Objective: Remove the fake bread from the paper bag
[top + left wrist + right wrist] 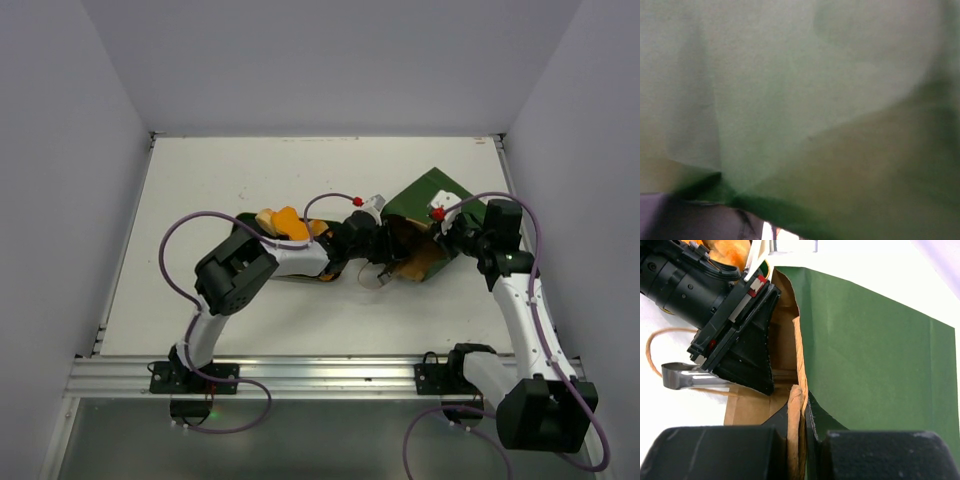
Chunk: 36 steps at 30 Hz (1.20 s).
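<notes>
At the mouth of the paper bag, right claw clamps the rim; left claw, gape untellable inside, might tear paper pushing deeper.

paper bag — 1 | fake bread — 3 showing | tongs — 1

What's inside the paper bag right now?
The left gripper reaches into the open mouth of the paper bag, its fingers visible against brown paper. The left wrist view shows only blurred paper. Some fake bread lies outside; whether more remains inside cannot be seen.
</notes>
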Available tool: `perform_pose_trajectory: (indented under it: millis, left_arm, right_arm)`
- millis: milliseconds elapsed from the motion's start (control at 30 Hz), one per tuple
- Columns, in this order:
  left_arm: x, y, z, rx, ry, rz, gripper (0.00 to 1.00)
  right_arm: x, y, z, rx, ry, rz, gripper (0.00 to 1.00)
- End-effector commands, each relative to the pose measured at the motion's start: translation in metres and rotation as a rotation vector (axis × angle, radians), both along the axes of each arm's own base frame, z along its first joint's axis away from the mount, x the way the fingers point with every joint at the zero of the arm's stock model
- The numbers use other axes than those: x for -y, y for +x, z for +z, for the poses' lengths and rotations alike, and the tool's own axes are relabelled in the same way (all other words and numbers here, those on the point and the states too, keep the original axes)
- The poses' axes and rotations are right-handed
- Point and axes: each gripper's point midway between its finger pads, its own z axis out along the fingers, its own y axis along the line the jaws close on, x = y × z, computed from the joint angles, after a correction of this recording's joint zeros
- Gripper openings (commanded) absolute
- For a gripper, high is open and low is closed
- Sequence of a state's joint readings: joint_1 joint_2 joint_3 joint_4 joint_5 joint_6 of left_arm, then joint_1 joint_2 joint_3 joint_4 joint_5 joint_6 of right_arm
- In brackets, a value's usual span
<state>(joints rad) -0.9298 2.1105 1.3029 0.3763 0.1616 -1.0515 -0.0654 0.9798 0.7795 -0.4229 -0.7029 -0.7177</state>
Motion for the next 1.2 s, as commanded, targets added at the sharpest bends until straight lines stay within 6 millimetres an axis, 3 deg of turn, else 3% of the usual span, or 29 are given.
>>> perform_pose_trajectory:
  millis: [0, 200, 500, 733, 867, 1167]
  left_arm:
    - [0.015, 0.004, 0.022, 0.032, -0.066, -0.020, 0.29]
    - [0.014, -0.001, 0.028, 0.040, -0.084, -0.036, 0.11]
    - [-0.005, -0.012, 0.055, 0.109, -0.098, -0.043, 0.00]
    - [-0.029, -0.029, 0.059, 0.134, -0.082, -0.057, 0.00]
    - [-0.033, -0.033, 0.070, 0.151, -0.106, -0.054, 0.01]
    - [-0.017, -0.034, 0.061, 0.104, -0.128, -0.066, 0.29]
  right_arm:
    - [-0.013, -0.001, 0.010, 0.027, 0.042, 0.051, 0.00]
    - [-0.009, 0.002, 0.011, 0.038, 0.030, 0.029, 0.00]
    - [-0.001, 0.007, 0.012, 0.052, 0.009, -0.023, 0.00]
    - [-0.008, -0.002, 0.014, 0.067, 0.004, 0.043, 0.00]
    - [-0.015, -0.011, 0.013, 0.062, 0.011, 0.099, 0.00]
    - [-0.026, -0.022, 0.012, 0.052, 0.033, 0.191, 0.00]
